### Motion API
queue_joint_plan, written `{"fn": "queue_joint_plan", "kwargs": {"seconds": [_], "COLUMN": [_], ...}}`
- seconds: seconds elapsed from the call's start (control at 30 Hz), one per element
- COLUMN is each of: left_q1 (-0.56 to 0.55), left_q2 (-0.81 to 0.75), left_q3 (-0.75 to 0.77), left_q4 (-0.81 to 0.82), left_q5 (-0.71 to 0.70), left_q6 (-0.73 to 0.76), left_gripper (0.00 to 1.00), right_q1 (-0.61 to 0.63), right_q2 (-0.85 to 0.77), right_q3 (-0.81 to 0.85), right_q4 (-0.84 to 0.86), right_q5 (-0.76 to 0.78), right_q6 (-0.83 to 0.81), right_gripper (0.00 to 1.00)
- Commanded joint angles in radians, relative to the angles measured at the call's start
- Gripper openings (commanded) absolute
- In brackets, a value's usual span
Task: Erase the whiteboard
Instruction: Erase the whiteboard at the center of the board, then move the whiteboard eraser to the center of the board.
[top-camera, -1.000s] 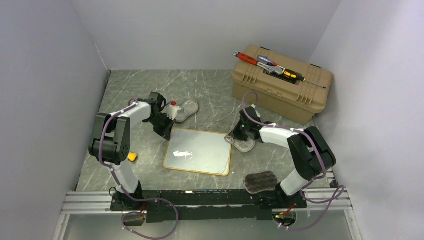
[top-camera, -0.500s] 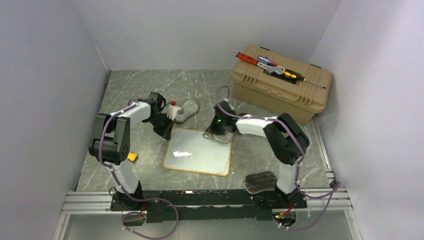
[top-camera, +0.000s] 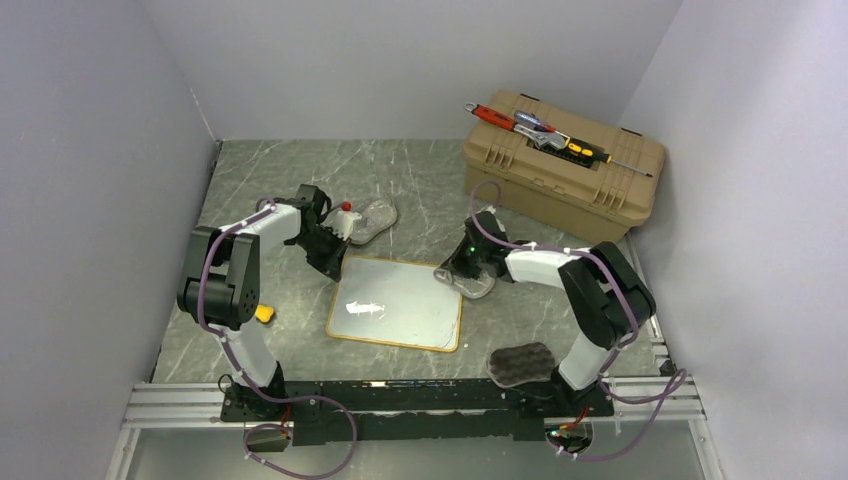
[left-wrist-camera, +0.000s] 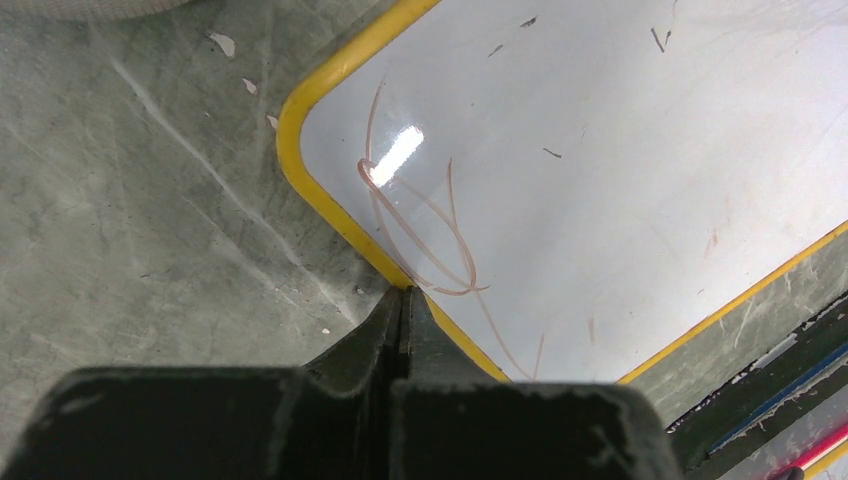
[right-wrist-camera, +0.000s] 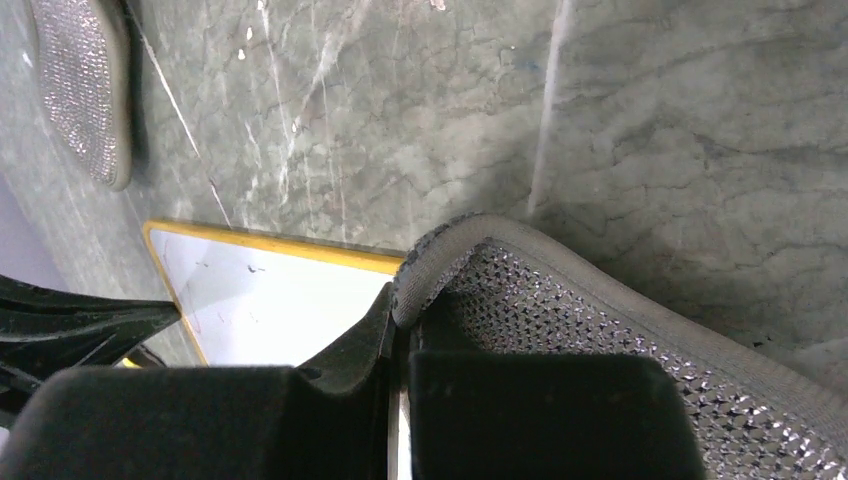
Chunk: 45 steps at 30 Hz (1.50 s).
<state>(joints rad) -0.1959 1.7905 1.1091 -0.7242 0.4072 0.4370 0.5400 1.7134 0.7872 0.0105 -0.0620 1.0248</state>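
Hands: the left hand (left-wrist-camera: 403, 296) and the right hand (right-wrist-camera: 398, 300) are both pinched tight, no gap showing on either.
Left grip: nothing between the fingers; the closed tips are down right at the yellow frame, at the far left corner of the whiteboard (top-camera: 410, 295).
Right grip: clamped on the rim of a grey pad (right-wrist-camera: 560, 320), and the pinch curls that rim upward.
Pad position: it lies over the board's far right corner, partly across the yellow frame and partly on the counter (top-camera: 280, 180).
Pad texture: soft and flexible, with a smooth grey border around a glittery, knobbly mesh face.
Whiteboard place: flat in the middle of the counter, between the two arms.
Whiteboard look: glossy white rectangle, thin yellow-orange frame, rounded corners, a bright glare patch on it.
Marks: a thin looping scribble (left-wrist-camera: 420, 225) beside the left fingertips, plus a few small flecks and faint streaks further across.
Counter surface: grey-green marbled stone look, pale veins, scattered chips.
Second pad (top-camera: 372, 218): the same grey oval kind, lying flat beyond the board, near the left hand.
Dark sponge (top-camera: 520, 363): wavy-edged, textured, near the right arm's base.
Toolbox (top-camera: 560, 185): tan, hard and ribbed, far right corner, with hand tools (top-camera: 540, 132) lying on its lid.
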Motion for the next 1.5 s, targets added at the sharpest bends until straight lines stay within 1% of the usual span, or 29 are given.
{"fn": "queue_joint_plan", "kwargs": {"seconds": [0.0,0.17,0.2,0.27,0.33,0.4,0.5,0.57,0.63,0.77,0.93,1.17,1.27,1.47], "left_q1": [0.003,0.003,0.004,0.004,0.004,0.004,0.004,0.004,0.004,0.004,0.004,0.004,0.004,0.004], "left_q2": [0.018,0.019,0.021,0.021,0.019,0.020,0.020,0.016,0.011,0.004,0.003,0.004,0.002,0.001], "left_q3": [-0.042,-0.048,-0.047,-0.046,-0.046,-0.046,-0.043,-0.046,-0.047,-0.050,-0.055,-0.054,-0.055,-0.055], "left_q4": [-0.003,-0.004,-0.006,-0.006,-0.005,-0.003,-0.005,-0.003,-0.006,-0.011,-0.011,-0.015,-0.014,-0.016], "left_q5": [-0.022,-0.032,-0.032,-0.030,-0.028,-0.029,-0.023,-0.022,-0.024,-0.028,-0.032,-0.034,-0.035,-0.033], "left_q6": [0.039,0.045,0.046,0.044,0.043,0.043,0.040,0.039,0.040,0.045,0.048,0.049,0.049,0.045], "left_gripper": [0.02,0.02,0.02,0.02,0.02,0.02,0.02,0.02,0.02,0.02,0.02,0.02,0.02,0.02], "right_q1": [0.040,0.248,0.278,0.314,0.320,0.321,0.321,0.326,0.331,0.342,0.378,0.413,0.413,0.413], "right_q2": [0.153,0.331,0.341,0.310,0.230,0.110,-0.055,-0.143,-0.194,-0.199,-0.210,-0.344,-0.355,-0.294], "right_q3": [-0.072,0.142,0.164,0.157,0.091,-0.009,-0.128,-0.179,-0.207,-0.207,-0.214,-0.265,-0.288,-0.253], "right_q4": [-0.328,-0.309,-0.296,-0.281,-0.322,-0.384,-0.511,-0.571,-0.614,-0.693,-0.717,-0.808,-0.810,-0.745], "right_q5": [0.125,0.029,0.004,-0.033,-0.028,0.001,0.025,0.022,0.016,0.026,0.010,0.015,0.028,0.055], "right_q6": [-0.094,-0.045,-0.040,-0.030,-0.031,-0.027,-0.002,0.019,0.033,0.023,0.030,0.073,0.089,0.093], "right_gripper": [0.00,0.00,0.00,0.00,0.00,0.00,0.00,0.00,0.00,0.00,0.00,0.00,0.00,0.00]}}
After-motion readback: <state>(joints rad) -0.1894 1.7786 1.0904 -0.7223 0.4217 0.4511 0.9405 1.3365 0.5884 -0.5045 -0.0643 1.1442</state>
